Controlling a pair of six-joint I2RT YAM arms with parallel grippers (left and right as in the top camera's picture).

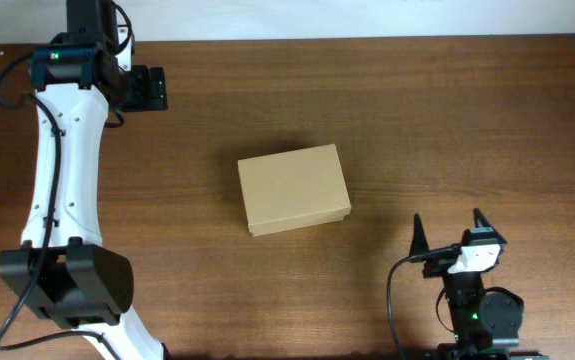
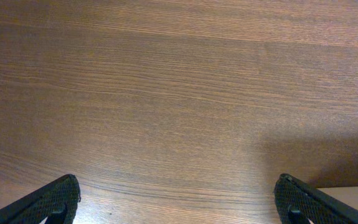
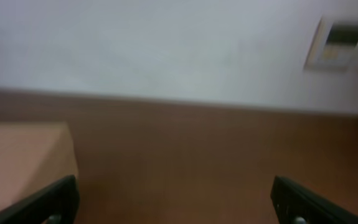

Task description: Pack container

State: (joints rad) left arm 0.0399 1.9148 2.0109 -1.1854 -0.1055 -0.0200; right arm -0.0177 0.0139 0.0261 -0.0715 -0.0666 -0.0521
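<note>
Nearest, at the front edge of the counter [image 1: 487, 120] on the right side, the right claw [image 1: 447, 225] points away toward the far side. Its two black fingers [image 1: 416, 235] are spread as wide as they go, with only bare wood grain between them; it has hold of nothing. From its own wrist camera the same two fingertips sit at the bottom corners of the view, wide apart, and the picture is blurred.

Further in, roughly at the middle of the counter, lies the container [image 1: 293, 188], a plain tan cardboard box. It rests flat on the wood, turned slightly off square, its flap down so that the top shows as one smooth face. It is left of and beyond the right claw, well apart from it, and neither arm touches it. In the right wrist view a tan corner of it fills the lower left.

Farthest, at the back left corner, the left arm reaches up along the left side of the counter, and the left claw [image 2: 177, 186] hangs over bare wood. Its fingertips are at the bottom corners of its own view, fully spread and gripping nothing. It is well away from the container.

Beyond the counter's far edge a pale wall [image 3: 166, 56] rises.
</note>
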